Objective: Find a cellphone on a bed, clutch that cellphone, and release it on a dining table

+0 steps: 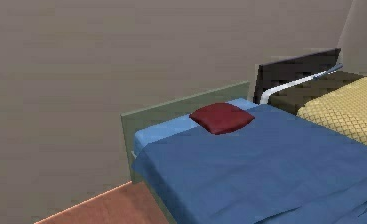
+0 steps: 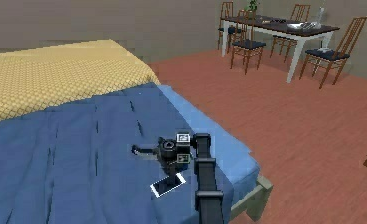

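White cellphone lies on blue bed near jaws; whether they grasp anything, unclear.

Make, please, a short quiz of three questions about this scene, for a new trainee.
1. True or false: the cellphone lies on the yellow bedspread.
2. Which colour is the pillow on the blue bed? A) green B) dark red C) white
3. Short answer: in the arm side view, which furniture do the wooden chairs stand around?

Key
1. False: it lies on the blue bed.
2. B
3. The dining table.
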Motion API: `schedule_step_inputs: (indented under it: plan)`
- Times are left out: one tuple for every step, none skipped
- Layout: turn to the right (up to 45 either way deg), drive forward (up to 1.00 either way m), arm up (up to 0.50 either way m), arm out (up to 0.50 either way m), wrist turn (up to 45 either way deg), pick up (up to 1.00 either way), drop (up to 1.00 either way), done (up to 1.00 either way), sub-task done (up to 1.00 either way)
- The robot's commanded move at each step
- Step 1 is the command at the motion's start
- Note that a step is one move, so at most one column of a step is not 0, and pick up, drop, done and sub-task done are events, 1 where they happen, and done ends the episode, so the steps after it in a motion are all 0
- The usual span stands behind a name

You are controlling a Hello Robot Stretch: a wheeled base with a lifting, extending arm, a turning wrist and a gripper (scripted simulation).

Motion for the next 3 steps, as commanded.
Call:
schedule_step_inputs:
  plan:
    - [0.0,0.00,-0.30,0.00,0.0,0.00,0.00,0.00,0.00]
    - [0.0,0.00,0.00,0.00,0.0,1.00,0.00,0.00,0.00]
    - [0.0,0.00,0.10,0.00,0.0,0.00,0.00,0.00,0.00]
